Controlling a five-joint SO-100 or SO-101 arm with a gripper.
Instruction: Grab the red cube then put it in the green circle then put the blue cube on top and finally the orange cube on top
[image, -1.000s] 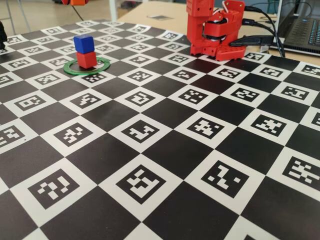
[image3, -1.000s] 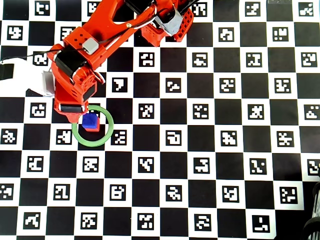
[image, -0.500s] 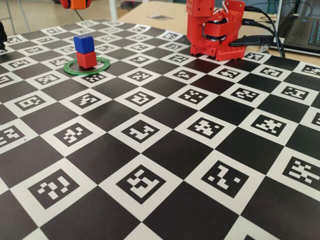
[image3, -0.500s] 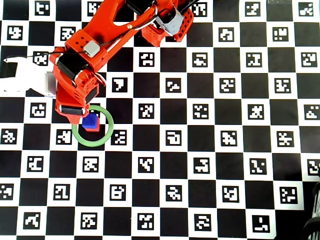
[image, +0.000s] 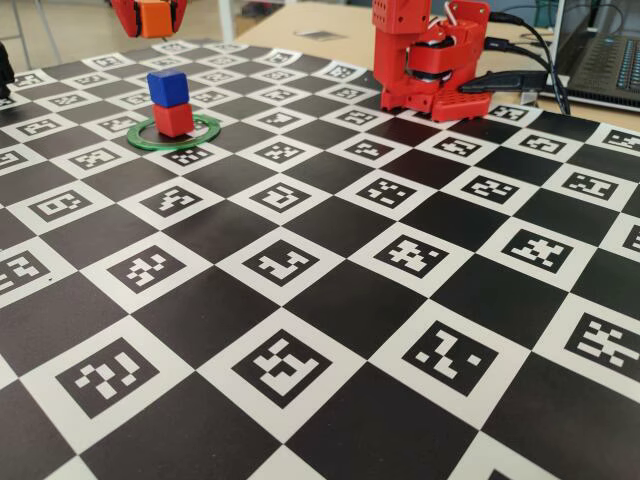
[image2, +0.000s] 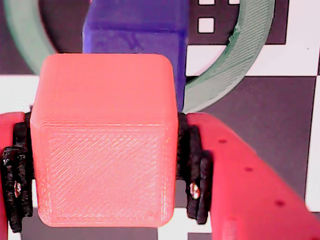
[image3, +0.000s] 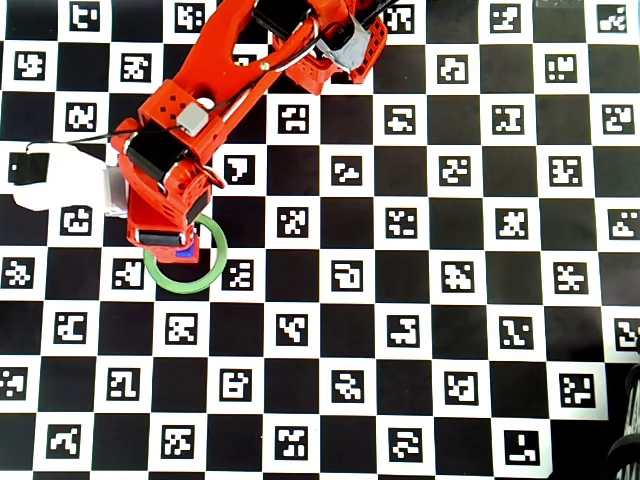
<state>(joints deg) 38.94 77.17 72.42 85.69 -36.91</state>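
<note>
1. Orange cube (image2: 102, 140) clamped between the two fingers of the gripper (image2: 105, 170); in the fixed view it hangs at the top edge (image: 152, 17), above and behind the stack.
2. Blue cube (image: 167, 87) sits on the red cube (image: 173, 119); red cube rests inside the green circle (image: 205, 132).
3. Wrist view: blue cube (image2: 135, 30) shows just beyond the orange one, ring (image2: 240, 55) around it.
4. Overhead view: arm (image3: 175, 160) covers most of the stack; sliver of blue (image3: 186, 253) visible.
5. Checkered marker board (image: 330, 300) under everything.

Even, bright indoor light – shadows stay soft and faint. The wrist view is close and slightly blurred – the orange cube (image2: 102, 140) looks washed-out pink.
</note>
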